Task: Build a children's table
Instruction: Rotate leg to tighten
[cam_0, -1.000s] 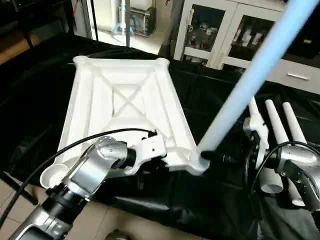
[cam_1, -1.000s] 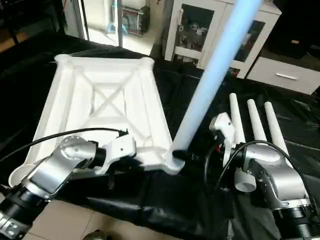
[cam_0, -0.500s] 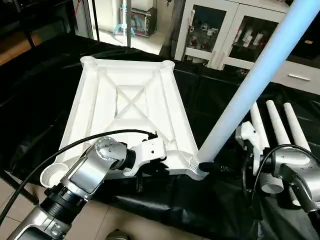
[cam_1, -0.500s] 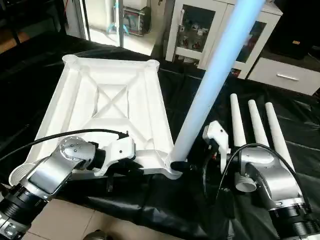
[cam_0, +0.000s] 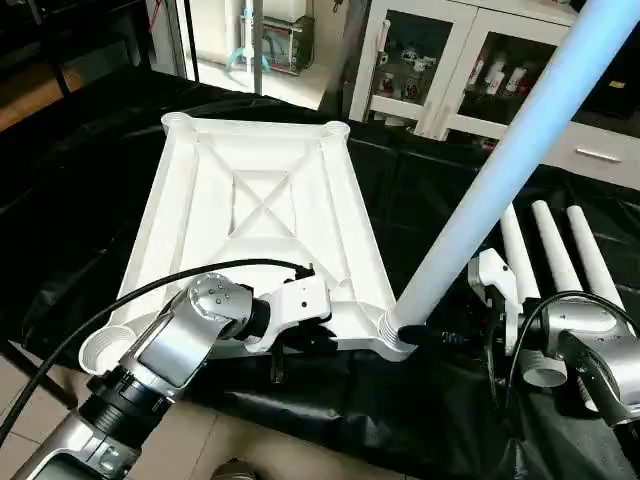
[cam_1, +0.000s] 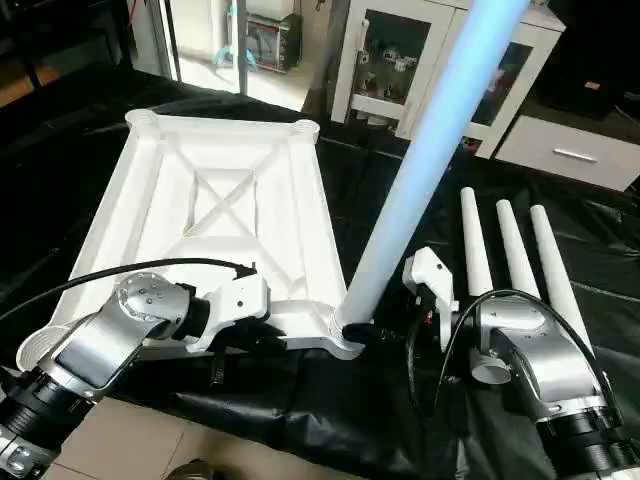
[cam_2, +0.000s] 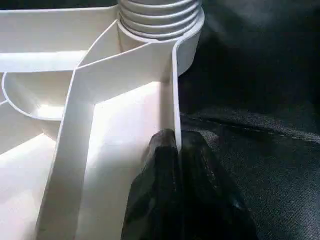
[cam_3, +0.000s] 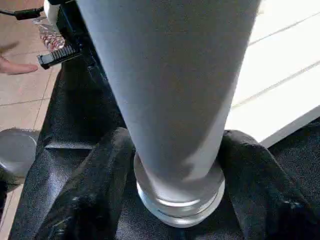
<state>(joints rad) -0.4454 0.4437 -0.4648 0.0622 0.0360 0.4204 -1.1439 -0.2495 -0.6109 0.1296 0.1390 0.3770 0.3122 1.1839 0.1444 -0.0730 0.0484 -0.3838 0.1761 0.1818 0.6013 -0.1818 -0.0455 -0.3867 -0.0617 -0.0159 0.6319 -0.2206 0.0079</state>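
The children's table top (cam_0: 260, 190) lies upside down on a black cloth, X-ribs facing up. One long white leg (cam_0: 500, 160) stands in its near right corner socket (cam_0: 393, 335) and leans up to the right. My left gripper (cam_2: 176, 142) is shut on the thin rim wall of the top beside that socket. My right gripper (cam_3: 177, 145) has a black finger (cam_3: 100, 200) on each side of the leg's foot, both pressed against it. Three more legs (cam_1: 515, 250) lie side by side on the cloth to the right.
A white cabinet with glass doors (cam_0: 440, 60) stands behind the table. The black cloth (cam_0: 90, 150) hangs over the near table edge, with tiled floor (cam_1: 110, 440) below. A black cable (cam_0: 120, 300) loops over my left forearm.
The whole view tilted slightly early on. My right wrist has edged left toward the standing leg, and its fingers have drawn in on the leg's foot. The left gripper has kept its hold.
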